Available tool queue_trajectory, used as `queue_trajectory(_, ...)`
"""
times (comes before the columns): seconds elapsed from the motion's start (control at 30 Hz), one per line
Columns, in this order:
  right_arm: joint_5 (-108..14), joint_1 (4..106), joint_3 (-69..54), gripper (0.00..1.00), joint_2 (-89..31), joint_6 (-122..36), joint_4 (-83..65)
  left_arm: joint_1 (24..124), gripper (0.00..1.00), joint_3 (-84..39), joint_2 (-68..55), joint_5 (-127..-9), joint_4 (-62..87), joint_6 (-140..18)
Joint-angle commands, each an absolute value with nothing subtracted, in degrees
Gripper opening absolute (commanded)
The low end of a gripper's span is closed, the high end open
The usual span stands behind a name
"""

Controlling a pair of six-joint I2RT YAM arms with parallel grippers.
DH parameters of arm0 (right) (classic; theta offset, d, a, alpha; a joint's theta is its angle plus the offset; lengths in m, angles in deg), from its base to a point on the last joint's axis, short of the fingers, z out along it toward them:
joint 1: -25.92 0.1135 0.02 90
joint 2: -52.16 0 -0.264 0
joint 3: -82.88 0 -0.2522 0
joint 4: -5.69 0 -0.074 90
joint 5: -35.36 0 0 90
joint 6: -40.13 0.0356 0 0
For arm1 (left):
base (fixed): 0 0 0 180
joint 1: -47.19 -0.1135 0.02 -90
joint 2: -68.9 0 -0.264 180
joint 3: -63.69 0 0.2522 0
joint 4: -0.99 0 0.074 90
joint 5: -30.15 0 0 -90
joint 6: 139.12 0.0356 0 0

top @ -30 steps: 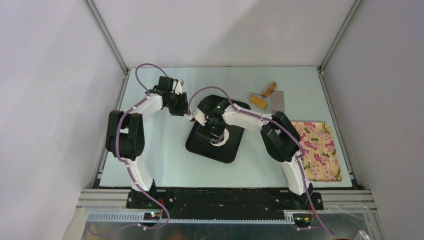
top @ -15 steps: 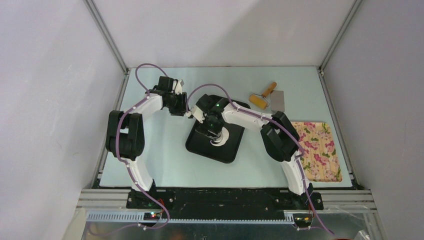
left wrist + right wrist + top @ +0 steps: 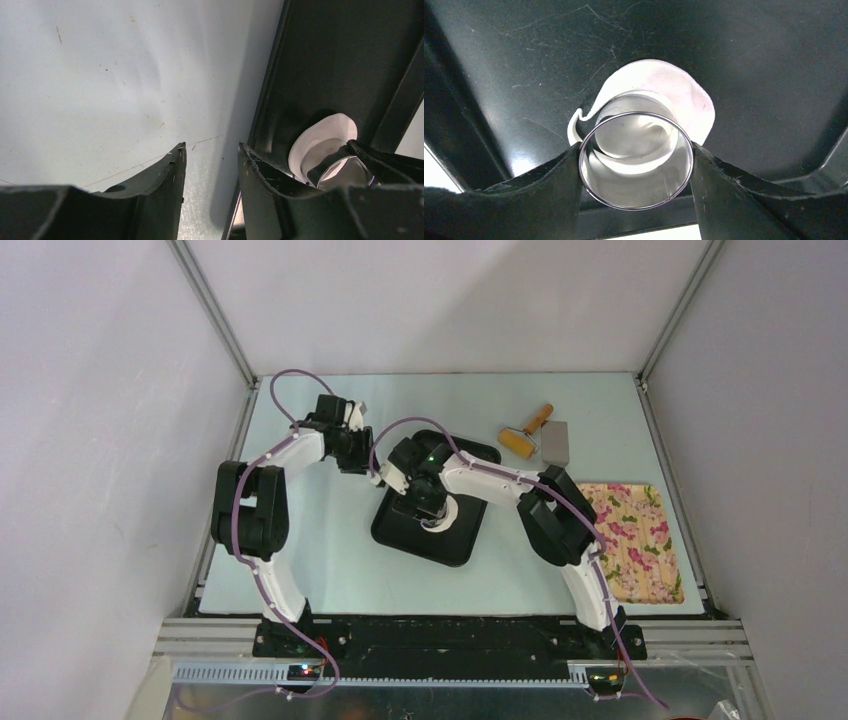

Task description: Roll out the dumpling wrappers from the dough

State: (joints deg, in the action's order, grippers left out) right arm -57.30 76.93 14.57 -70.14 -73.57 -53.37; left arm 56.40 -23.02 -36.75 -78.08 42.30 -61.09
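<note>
A flattened white piece of dough [image 3: 694,105] lies on the floor of the black tray [image 3: 724,50]. My right gripper [image 3: 636,150] is shut on a round steel cutter [image 3: 636,190], which stands on the dough. In the top view this gripper [image 3: 430,505] is over the tray [image 3: 455,545], and only a white edge of dough [image 3: 447,512] shows beside it. My left gripper [image 3: 210,147] is open at the tray's left rim [image 3: 272,75]. One finger stands over the table and the other over the rim. Dough [image 3: 320,132] and cutter [image 3: 340,170] show just past it.
A small wooden-handled roller [image 3: 525,435] and a grey scraper [image 3: 556,443] lie at the back right of the pale blue table [image 3: 330,550]. A floral board [image 3: 635,540] sits at the right edge. Grey walls close in on three sides.
The right arm has shifted slightly to the left over the tray with the cutter in its grip. The left arm has hardly moved.
</note>
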Motion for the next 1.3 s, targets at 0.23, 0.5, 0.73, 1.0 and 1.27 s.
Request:
queue_trajectory(0.23,-60.5,79.2,14.0,0.00,-67.2,-75.6,-52.0,56.0,0.47,-23.0,-34.4,-78.3,41.5,-61.0)
queue_trajectory(0.5,-64.5,81.1,14.0,0.00,-68.4,-78.2,-51.2,55.9,0.47,-23.0,-34.6,-78.4,41.6,-61.1)
queue_trajectory(0.73,-66.3,82.5,17.0,0.00,-71.4,-80.1,-52.0,55.8,0.47,-23.0,-34.4,-78.3,41.6,-61.0)
queue_trajectory(1.0,-67.6,83.3,20.4,0.00,-74.8,-82.0,-53.2,55.7,0.47,-23.0,-34.5,-78.4,41.5,-61.1)
queue_trajectory(1.27,-72.6,83.2,20.1,0.00,-77.0,-85.6,-50.4,55.3,0.47,-22.8,-34.1,-78.6,41.3,-61.1)
